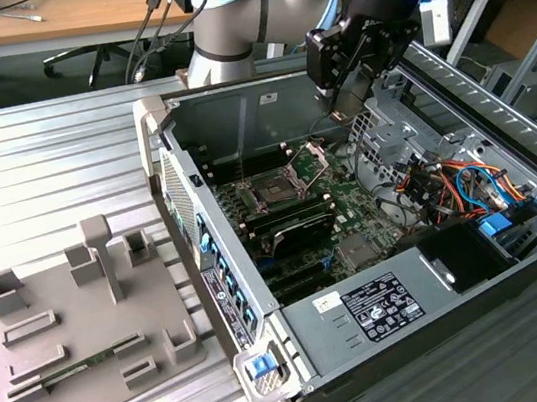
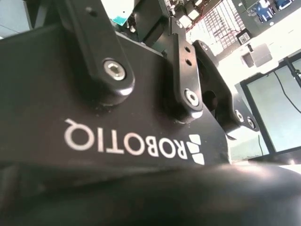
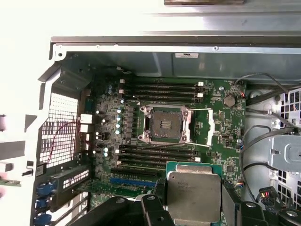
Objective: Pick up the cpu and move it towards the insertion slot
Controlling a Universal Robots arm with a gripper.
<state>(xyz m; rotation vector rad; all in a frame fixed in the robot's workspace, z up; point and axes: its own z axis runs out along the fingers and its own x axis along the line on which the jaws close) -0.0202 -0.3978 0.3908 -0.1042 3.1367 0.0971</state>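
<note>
Support surface: ribbed metal table (image 1: pixel 41 164), pale grey, grooves running along its length. Resting directly on it: an open computer case (image 1: pixel 366 313), lying on its side, interior facing up. Beside the case, toward the exterior view's left, a flat grey fixture plate (image 1: pixel 67 342) with raised blocks and one taller post, just apart from the case wall.

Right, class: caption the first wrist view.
The cpu held in the gripper, above the case, to the side of the motherboard's open insertion slot.
</note>
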